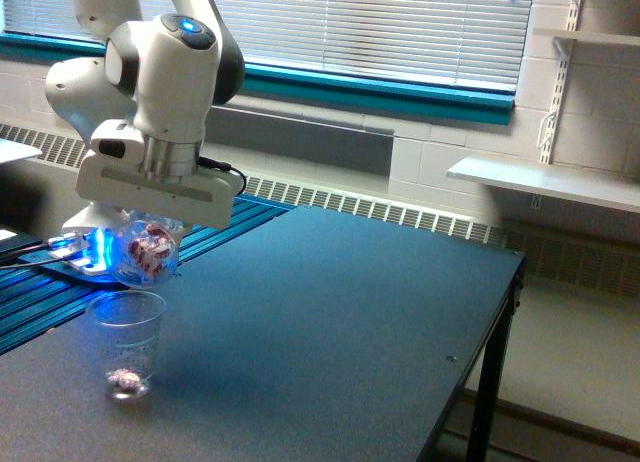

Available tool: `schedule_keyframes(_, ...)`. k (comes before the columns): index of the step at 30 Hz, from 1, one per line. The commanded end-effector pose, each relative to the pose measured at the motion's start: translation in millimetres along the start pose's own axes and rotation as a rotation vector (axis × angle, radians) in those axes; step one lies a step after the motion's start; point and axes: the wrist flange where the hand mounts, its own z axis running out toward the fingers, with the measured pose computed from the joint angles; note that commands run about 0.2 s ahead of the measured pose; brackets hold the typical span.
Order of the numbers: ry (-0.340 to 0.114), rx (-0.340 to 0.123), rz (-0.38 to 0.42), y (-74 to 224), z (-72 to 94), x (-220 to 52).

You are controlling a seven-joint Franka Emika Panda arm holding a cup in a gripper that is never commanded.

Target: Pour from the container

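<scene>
Hanging just above the ribbed cup (126, 342), the container (146, 250) sits clamped under the gripper (150, 232), which is closed around its rounded clear wall. Red-and-white pieces (150, 246) show through that wall, lit blue by a glowing base (90, 252) behind it. Taking the ribbed cup as the landmark: the container is directly over its open mouth and a touch toward the exterior view's right, near but not touching the rim. At least 2 small red-and-white pieces lie at the bottom of the ribbed cup, which stands upright on the table (330, 322).

What the pour turns on is the line from the container's mouth down into that cup. The container looks tipped, yet which way its mouth faces cannot be told, since the clear wall and glare hide the rim. My judgement is that pouring is partly done, with most pieces not yet out. A further tilt should keep the mouth over the cup's opening; drifting rightward risks dropping pieces onto the table.
</scene>
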Motion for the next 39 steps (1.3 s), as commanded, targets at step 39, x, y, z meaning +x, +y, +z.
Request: schedule_keyframes(39, -0.086, 0.008, 0.025, 0.1, 1.3, 20.6)
